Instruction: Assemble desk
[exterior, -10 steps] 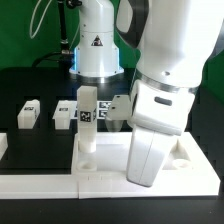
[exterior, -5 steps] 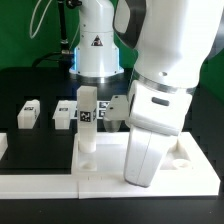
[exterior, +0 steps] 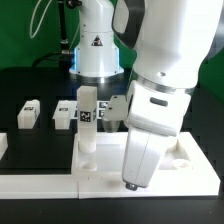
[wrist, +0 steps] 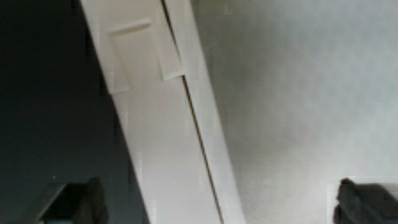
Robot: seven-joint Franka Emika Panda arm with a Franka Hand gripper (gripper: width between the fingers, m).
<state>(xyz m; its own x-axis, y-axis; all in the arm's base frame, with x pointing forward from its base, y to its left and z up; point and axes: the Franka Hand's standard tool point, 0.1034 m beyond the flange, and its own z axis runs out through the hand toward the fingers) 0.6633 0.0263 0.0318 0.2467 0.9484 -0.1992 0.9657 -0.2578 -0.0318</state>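
Observation:
The desk top (exterior: 195,172), a white tray with a raised rim, lies at the front of the table. One white leg (exterior: 88,122) stands upright in the tray's corner on the exterior view's left. My gripper (exterior: 130,182) hangs low over the tray's front part, to the right of that leg and apart from it. In the wrist view my gripper (wrist: 217,205) is open and empty. Its dark fingertips (wrist: 75,200) show far apart, with the tray's white rim (wrist: 160,130) running between them.
Two loose white legs (exterior: 27,115) (exterior: 62,116) lie on the black table at the exterior view's left. Another tagged white piece (exterior: 117,107) lies behind the tray. A low white border strip (exterior: 35,185) runs along the front. The robot's base (exterior: 98,45) stands at the back.
My gripper has stayed where it was over the tray. The legs and the tray have not moved.

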